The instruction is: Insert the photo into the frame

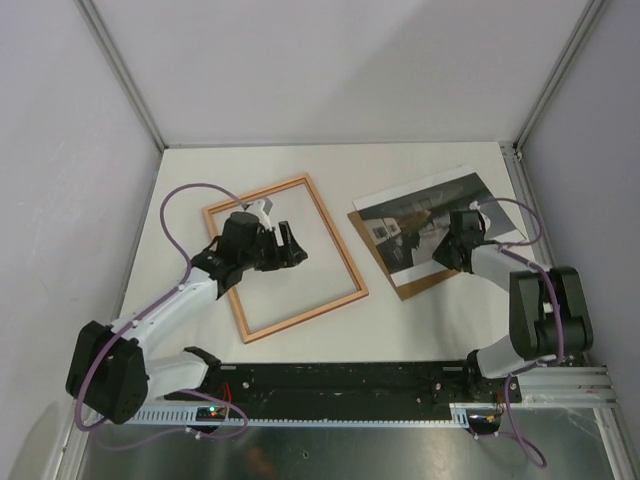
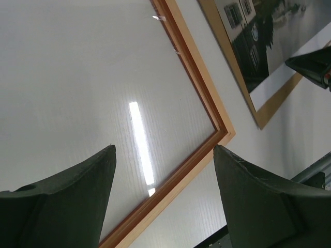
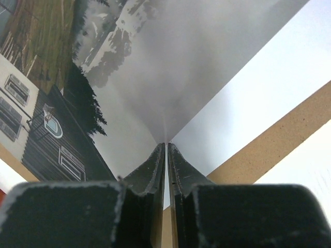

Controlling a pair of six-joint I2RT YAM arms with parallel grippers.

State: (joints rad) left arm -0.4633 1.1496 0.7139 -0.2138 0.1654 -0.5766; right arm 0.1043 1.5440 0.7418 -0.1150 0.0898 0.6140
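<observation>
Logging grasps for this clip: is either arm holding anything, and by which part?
The right gripper is shut but empty, its tips on top of the photo by the white-bordered near edge; the left gripper holds nothing.

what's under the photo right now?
A brown board: its left and near edges stick out from under the photo. The rest of the board is covered by the print. The right fingers are shut on top of the photo.

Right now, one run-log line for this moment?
left gripper: open, over frame | right gripper: shut, empty, tips on top of photo | photo: on backing board, beside frame, not inserted
</observation>
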